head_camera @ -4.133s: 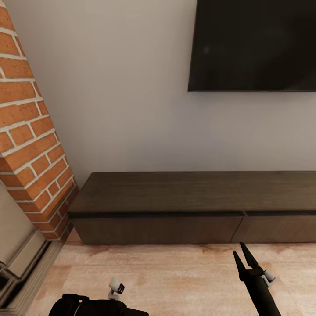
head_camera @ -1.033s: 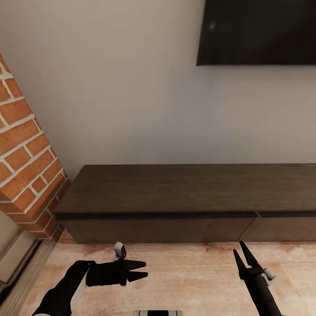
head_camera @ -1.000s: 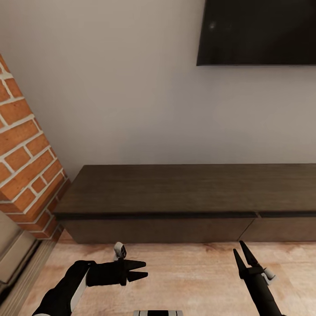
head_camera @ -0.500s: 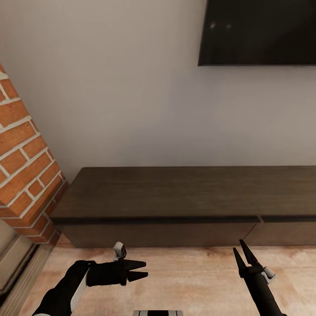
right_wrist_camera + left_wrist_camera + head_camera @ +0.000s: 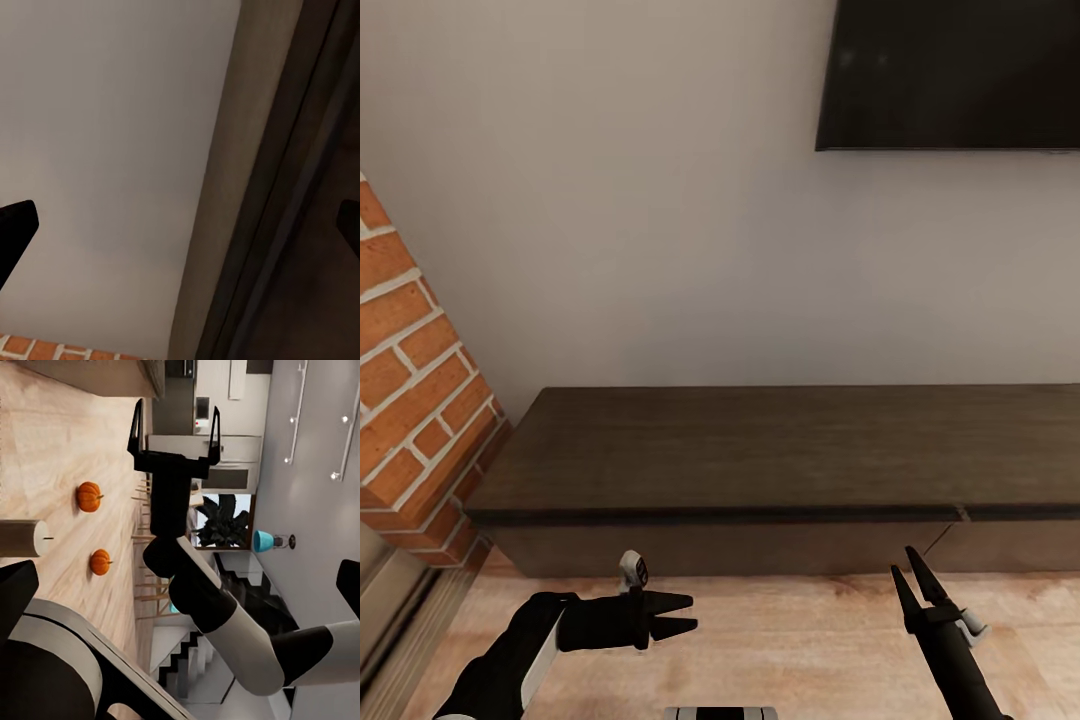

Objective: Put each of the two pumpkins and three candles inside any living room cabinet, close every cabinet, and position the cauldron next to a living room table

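Note:
The long dark-brown cabinet (image 5: 760, 455) runs along the wall ahead, and the drawer fronts I can see are closed. My left gripper (image 5: 682, 615) hovers open over the floor in front of it, its fingers pointing right. Further right, my right gripper (image 5: 908, 578) is also open and empty, pointing at the cabinet front; its wrist view looks along the cabinet (image 5: 300, 225) edge and the wall. In the left wrist view, two orange pumpkins (image 5: 88, 496) (image 5: 100, 562) and one beige candle (image 5: 22, 538) stand on the wood floor beyond the right gripper (image 5: 176, 427). The cauldron and the table are out of view.
A red brick column (image 5: 410, 400) stands at the left end of the cabinet. A black TV (image 5: 960, 70) hangs on the white wall above. Wood floor (image 5: 790, 640) lies between me and the cabinet. The left wrist view shows a plant (image 5: 217, 521) and stairs (image 5: 247, 592) far off.
The view has closed in on the cabinet; the brick column has slid left. Both grippers hold their pose over the last second. Four seconds ago the left arm was lower, mostly out of frame.

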